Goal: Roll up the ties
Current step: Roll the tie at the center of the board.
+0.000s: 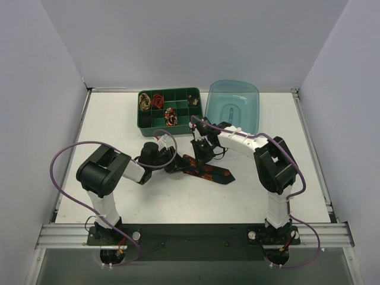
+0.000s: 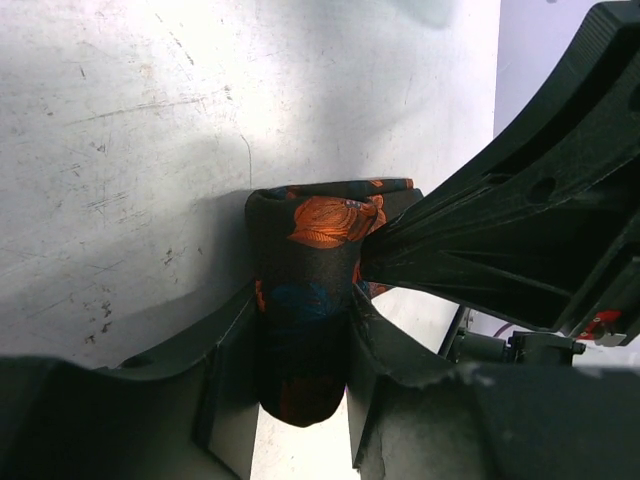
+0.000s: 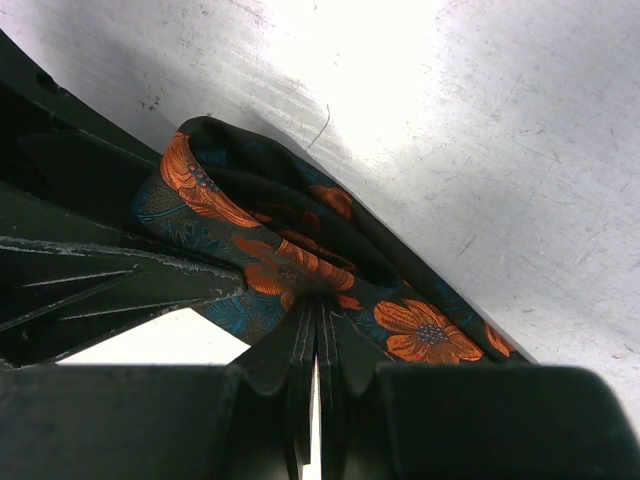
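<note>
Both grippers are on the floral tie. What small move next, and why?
Probably the left gripper should rotate its folded end a turn toward the flat tail: both it and the right gripper pinch the floral tie, whose wide end lies unrolled.

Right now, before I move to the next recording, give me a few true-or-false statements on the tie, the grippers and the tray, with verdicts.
1. The left gripper and right gripper are both shut on the black floral tie. True.
2. That tie is fully coiled. False: its wide end lies stretched out flat on the table.
3. The green compartment tray holds a gold-black coil and a red coil. True.
4. The blue translucent lid covers the tray. False: it lies beside the tray, on the right arm's side.
</note>
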You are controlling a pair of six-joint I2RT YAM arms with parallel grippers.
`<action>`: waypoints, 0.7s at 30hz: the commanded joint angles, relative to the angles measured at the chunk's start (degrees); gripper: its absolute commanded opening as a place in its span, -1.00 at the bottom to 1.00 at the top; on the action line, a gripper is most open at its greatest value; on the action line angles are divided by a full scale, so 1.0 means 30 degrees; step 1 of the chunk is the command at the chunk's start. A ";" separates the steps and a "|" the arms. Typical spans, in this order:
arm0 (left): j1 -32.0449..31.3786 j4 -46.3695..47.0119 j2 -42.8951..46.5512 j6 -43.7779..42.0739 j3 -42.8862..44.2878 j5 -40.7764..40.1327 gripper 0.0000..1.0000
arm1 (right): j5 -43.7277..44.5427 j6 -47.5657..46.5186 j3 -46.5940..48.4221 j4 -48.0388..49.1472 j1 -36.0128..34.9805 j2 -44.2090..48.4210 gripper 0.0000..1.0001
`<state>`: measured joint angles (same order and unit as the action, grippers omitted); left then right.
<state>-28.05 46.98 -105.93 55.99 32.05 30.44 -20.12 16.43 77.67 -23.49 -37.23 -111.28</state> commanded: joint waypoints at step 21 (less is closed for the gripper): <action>-0.2688 -1.7382 0.4695 -0.8173 0.7006 -0.7649 -0.25 | 0.0174 0.0179 -0.0284 -0.0434 -0.0362 -0.0199 -1.00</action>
<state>-33.30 5.34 -94.43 36.60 47.90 15.64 -19.73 16.43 76.75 -23.35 -37.54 -111.00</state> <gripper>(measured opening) 0.417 0.033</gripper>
